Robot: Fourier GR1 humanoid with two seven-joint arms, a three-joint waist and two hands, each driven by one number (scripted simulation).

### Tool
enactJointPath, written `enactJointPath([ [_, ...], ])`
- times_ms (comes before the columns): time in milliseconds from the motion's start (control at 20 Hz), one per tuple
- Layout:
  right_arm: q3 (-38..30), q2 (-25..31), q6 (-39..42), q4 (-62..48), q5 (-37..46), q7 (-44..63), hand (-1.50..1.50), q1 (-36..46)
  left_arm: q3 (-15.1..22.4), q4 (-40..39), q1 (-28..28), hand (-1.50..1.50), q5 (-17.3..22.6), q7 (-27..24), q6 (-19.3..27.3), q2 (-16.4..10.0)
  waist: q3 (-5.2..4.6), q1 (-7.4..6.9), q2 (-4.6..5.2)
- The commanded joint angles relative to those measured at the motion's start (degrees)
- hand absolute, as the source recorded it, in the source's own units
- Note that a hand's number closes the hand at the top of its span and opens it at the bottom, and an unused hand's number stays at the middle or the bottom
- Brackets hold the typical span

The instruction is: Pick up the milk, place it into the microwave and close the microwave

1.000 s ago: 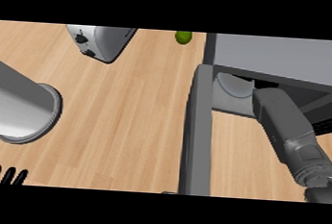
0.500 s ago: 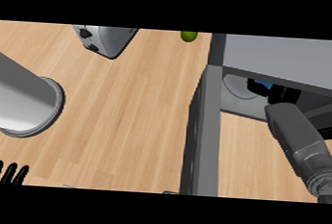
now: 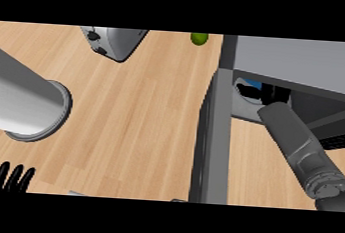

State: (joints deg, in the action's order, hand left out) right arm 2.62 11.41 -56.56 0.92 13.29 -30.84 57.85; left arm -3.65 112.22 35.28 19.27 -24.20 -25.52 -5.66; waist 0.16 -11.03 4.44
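The microwave (image 3: 301, 61) stands at the right, its door (image 3: 215, 141) swung open and seen edge-on. Inside the cavity, just under the roof's edge, the white and blue milk carton (image 3: 247, 89) shows in part. My right forearm reaches up into the cavity, and my right hand (image 3: 274, 94) is curled against the carton, mostly hidden by the microwave's roof. My left hand (image 3: 6, 178) rests open at the lower left edge, fingers up, far from the milk.
A large grey cylinder (image 3: 21, 101) lies on the wooden counter (image 3: 138, 121) at the left. A toaster (image 3: 113, 40) and a small green fruit (image 3: 200, 38) sit at the back. The open door splits the counter in two.
My right forearm has moved left in the microwave's opening, carrying the milk left over the plate. The left hand has stayed put.
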Motion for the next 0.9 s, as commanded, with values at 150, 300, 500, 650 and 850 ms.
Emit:
enactJointPath([
  [150,0.5,-2.8,7.5,0.2,0.5,-0.8,-1.5,2.0,0.0,-1.3,-1.7,-1.5,-1.3,-0.9,0.5,0.5,0.25,0.62,-0.1],
  [300,1.2,-4.8,9.9,-0.5,1.1,-0.4,-1.5,2.7,0.2,-0.1,-2.2,-1.5,-1.6,-0.6,1.0,0.6,0.23,1.06,-0.45],
  [500,-2.6,-5.0,13.6,3.4,-2.6,-3.9,-1.5,1.1,-1.3,-0.1,-0.9,-1.5,-0.6,-1.3,-0.1,-0.4,0.4,1.88,-0.68],
  [650,-5.0,-5.9,16.2,5.3,-4.9,-5.0,-1.5,2.0,-0.4,-1.3,-1.9,-1.5,-0.2,-0.8,0.3,0.6,0.33,2.89,-0.74],
  [850,-8.2,-7.7,20.9,6.8,-8.0,-10.4,-1.5,-2.7,-0.3,-0.3,-0.8,-1.5,-1.2,-1.2,0.3,0.5,0.38,4.25,-1.24],
])
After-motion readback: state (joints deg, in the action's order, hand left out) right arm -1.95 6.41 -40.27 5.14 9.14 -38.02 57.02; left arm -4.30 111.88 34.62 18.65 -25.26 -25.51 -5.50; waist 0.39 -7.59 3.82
